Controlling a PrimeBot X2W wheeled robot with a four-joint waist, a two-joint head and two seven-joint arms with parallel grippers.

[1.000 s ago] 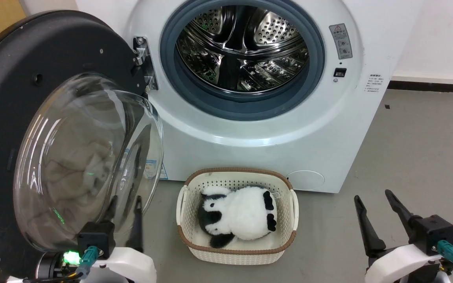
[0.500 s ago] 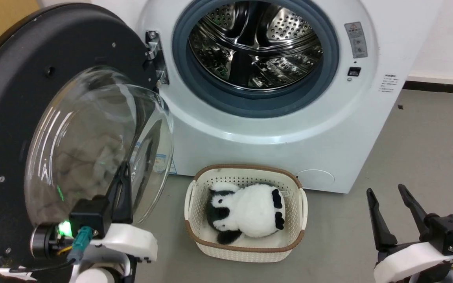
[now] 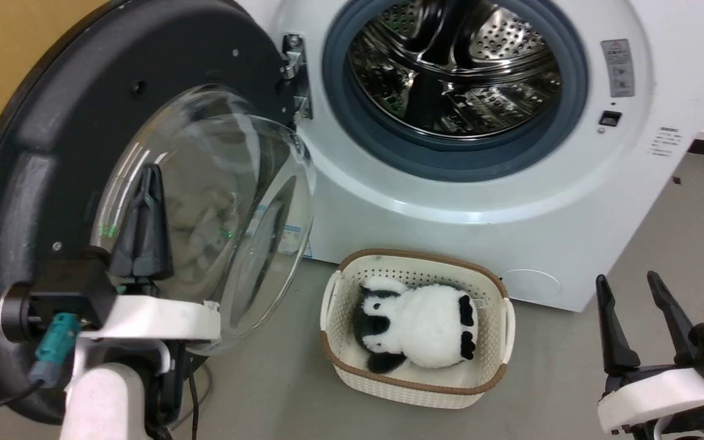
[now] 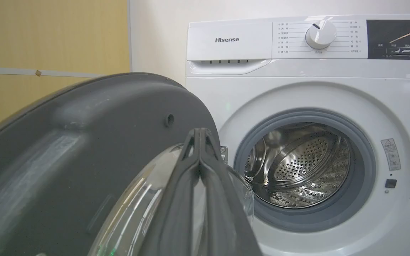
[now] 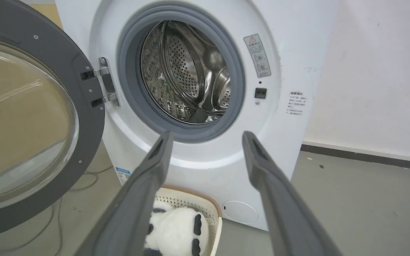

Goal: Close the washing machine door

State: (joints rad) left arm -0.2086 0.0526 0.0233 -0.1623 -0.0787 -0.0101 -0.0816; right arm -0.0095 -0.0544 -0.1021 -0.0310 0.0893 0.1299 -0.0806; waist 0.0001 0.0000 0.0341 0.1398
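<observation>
The washing machine door [image 3: 40,140] is black and round, with a bulging clear glass bowl [image 3: 236,183] at its centre. It hangs wide open on its hinge [image 3: 294,61], left of the steel drum opening [image 3: 456,79]. My left gripper [image 3: 147,174] is shut and empty, fingers pointing up in front of the bowl's left part; contact with the glass cannot be told. In the left wrist view the pressed-together left gripper [image 4: 199,132] rises before the door [image 4: 84,142]. My right gripper [image 3: 627,280] stands open at the lower right, well away from the door [image 5: 85,117], its fingers [image 5: 155,160] spread.
A cream basket [image 3: 416,255] holding a black-and-white plush panda [image 3: 425,327] sits on the grey floor in front of the washer [image 3: 511,201]. A cable [image 3: 196,391] lies on the floor under the door. A yellow wall [image 3: 16,36] stands behind the door.
The head camera has turned, shifting the whole picture right. My left gripper has risen from below the glass bowl to in front of it, and its fingers have come together. The right gripper stays open.
</observation>
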